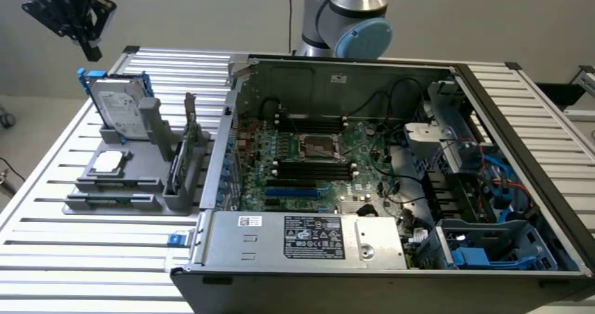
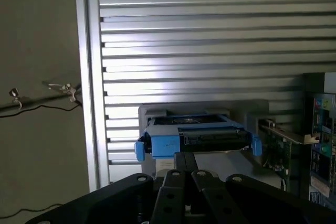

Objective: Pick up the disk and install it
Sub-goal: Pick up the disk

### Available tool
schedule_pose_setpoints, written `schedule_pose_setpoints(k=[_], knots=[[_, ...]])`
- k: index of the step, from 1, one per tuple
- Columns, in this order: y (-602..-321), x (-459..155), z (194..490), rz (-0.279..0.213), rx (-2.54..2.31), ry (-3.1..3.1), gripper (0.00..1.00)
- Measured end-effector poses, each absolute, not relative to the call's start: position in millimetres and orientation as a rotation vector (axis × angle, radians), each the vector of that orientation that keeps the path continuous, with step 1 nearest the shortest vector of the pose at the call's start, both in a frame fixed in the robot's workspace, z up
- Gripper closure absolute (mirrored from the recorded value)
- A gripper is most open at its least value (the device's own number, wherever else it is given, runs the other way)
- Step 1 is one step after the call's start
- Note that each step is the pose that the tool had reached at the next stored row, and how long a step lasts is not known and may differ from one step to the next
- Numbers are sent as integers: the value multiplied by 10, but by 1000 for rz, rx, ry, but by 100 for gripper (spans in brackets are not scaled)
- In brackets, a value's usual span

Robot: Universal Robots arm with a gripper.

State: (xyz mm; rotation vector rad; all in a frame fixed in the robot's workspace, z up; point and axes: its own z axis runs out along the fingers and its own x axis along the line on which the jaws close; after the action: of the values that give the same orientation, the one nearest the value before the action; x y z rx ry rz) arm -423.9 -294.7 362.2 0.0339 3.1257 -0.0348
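The disk (image 1: 121, 112) stands upright in a grey holder (image 1: 121, 192) on the exterior view's left, its white label facing out and a blue frame around its edge. My gripper (image 1: 90, 51) hangs well above it, near the table's far corner, with its black fingers shut and nothing between them. In the wrist view the shut gripper (image 2: 185, 162) sits well above the disk (image 2: 197, 137), seen edge-on with blue tabs at both ends.
An open computer case (image 1: 219, 154) fills the exterior view's right, with the motherboard (image 1: 316, 161), a grey power-supply box (image 1: 307, 237) and blue drive bays (image 1: 488, 248). The holder also carries a square chip (image 1: 107, 162) and an upright card (image 1: 191, 136). The slatted table (image 2: 210, 40) ends at an edge (image 2: 89, 77).
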Motion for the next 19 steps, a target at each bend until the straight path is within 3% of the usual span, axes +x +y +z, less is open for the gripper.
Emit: schedule_pose_setpoints(k=[19], knots=[[-2947,-4239,3622,2,-330,3133,89]])
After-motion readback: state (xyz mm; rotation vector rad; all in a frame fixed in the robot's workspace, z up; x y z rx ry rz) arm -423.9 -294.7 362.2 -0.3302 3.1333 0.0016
